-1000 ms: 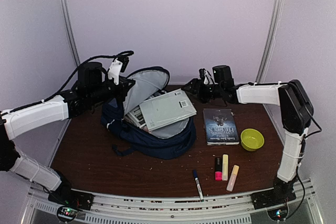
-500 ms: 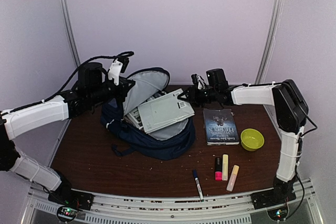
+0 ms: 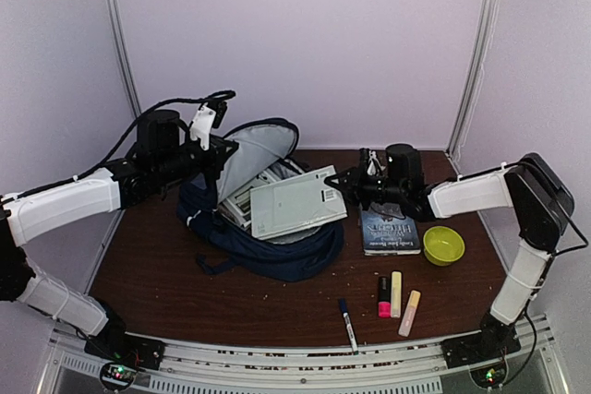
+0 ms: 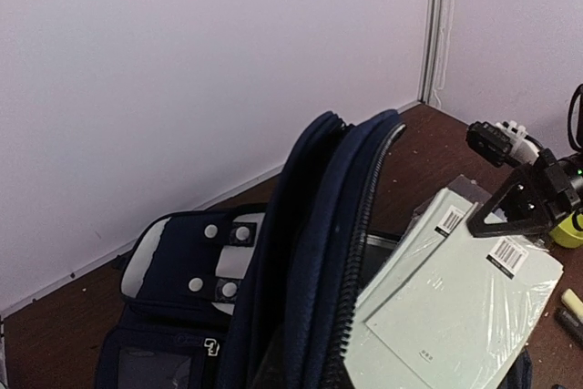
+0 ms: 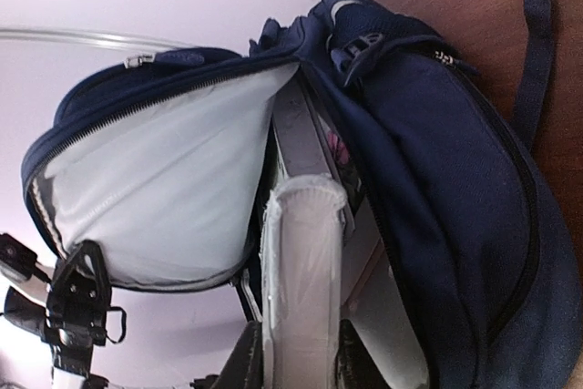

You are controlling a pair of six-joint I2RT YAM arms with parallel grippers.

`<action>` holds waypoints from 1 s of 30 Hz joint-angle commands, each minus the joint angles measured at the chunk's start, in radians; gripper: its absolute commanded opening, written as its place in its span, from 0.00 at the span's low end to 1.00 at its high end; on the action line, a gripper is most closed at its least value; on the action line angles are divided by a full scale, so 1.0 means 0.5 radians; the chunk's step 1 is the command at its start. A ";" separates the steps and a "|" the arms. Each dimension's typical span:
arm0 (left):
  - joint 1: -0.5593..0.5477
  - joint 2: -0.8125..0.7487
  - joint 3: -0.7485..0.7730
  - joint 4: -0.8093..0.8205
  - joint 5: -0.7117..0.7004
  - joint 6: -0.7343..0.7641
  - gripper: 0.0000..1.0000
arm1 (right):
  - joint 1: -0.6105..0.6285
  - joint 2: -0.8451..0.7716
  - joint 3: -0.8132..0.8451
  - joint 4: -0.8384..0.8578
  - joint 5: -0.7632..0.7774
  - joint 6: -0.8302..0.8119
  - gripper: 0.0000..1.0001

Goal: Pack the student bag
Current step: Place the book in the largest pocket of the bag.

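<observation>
The student bag (image 3: 277, 251) lies open on the table, navy with grey lining (image 5: 155, 189). My left gripper (image 3: 220, 148) is shut on the edge of the bag's flap and holds it upright; the zipper edge (image 4: 364, 252) fills the left wrist view, and the jaws themselves are hidden there. A pale green plastic-wrapped notebook pack (image 3: 295, 202) sticks halfway out of the bag's mouth over other books. My right gripper (image 3: 340, 182) is shut on its right corner. In the right wrist view the fingers (image 5: 251, 353) clamp the pack's thin edge (image 5: 301, 252) from both sides.
A dark-covered book (image 3: 388, 223) lies just right of the bag under the right arm. A lime green bowl (image 3: 443, 244) sits further right. Near the front edge lie a pink highlighter (image 3: 383, 295), two pale highlighters (image 3: 409, 312) and a dark pen (image 3: 347, 322). Walls enclose the back and sides.
My right gripper moved in from the back right, closed on the pack's right corner and drew it slightly toward the near side. The left arm kept the flap up and did not move.
</observation>
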 commanded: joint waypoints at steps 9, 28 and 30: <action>-0.069 -0.145 0.072 0.469 0.316 0.103 0.00 | 0.239 0.083 0.033 0.679 1.458 0.683 0.00; -0.093 0.028 0.408 0.347 0.301 0.011 0.00 | 0.572 0.436 0.527 -0.052 1.216 -0.100 0.51; -0.091 0.016 0.398 0.310 0.276 0.031 0.00 | 0.538 0.295 0.390 -0.085 1.211 -0.189 0.52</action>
